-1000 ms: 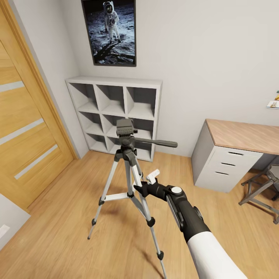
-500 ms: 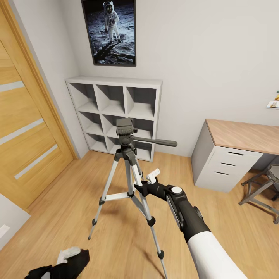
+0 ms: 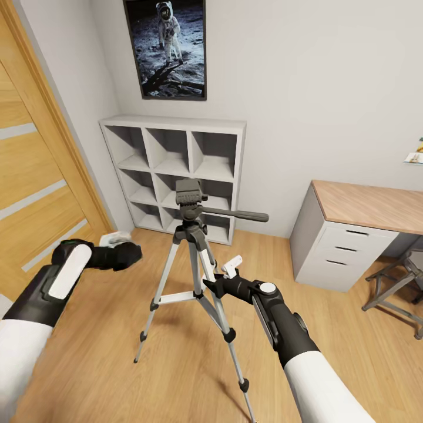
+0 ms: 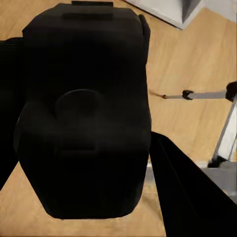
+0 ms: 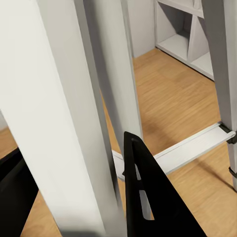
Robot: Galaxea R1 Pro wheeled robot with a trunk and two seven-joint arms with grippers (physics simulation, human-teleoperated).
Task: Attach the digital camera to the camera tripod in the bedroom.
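- Your camera tripod (image 3: 194,252) stands upright on the wood plank floor (image 3: 117,364) at scene centre, in front of the white cube shelf (image 3: 173,170), legs spread.
- Its black head (image 3: 189,194) is bare on top; the pan handle (image 3: 235,215) points right.
- Your right gripper (image 3: 218,281) is at a tripod leg, near the cross brace and well below the head, with one white pad (image 3: 233,265) visible on the far side.
- In the right wrist view a silver leg (image 5: 64,113) runs between the two black fingers (image 5: 148,197); the fingers sit around it. I cannot tell whether the pads press on it.
- The tripod's cross brace (image 5: 187,148) shows beyond that leg, above the floor.
- Your left gripper (image 3: 120,249) is raised at the left, near the wooden door (image 3: 35,176), well apart from the tripod.
- It is clamped on the digital camera (image 3: 123,256), a black body at the gripper's tip with a white pad (image 3: 114,238) above it.
- In the left wrist view the camera (image 4: 84,113) is seen very close: a dark blocky body with a round raised part on its face, one black finger (image 4: 187,192) beside it.
- Past it you see floor and a tripod leg with a black foot (image 4: 186,95).
- The camera is to the left of the tripod head and lower than it, not touching it.
- The bench (image 3: 364,205), wood top over grey drawers, is at the far right against the wall; the astronaut poster (image 3: 166,47) hangs above the shelf.
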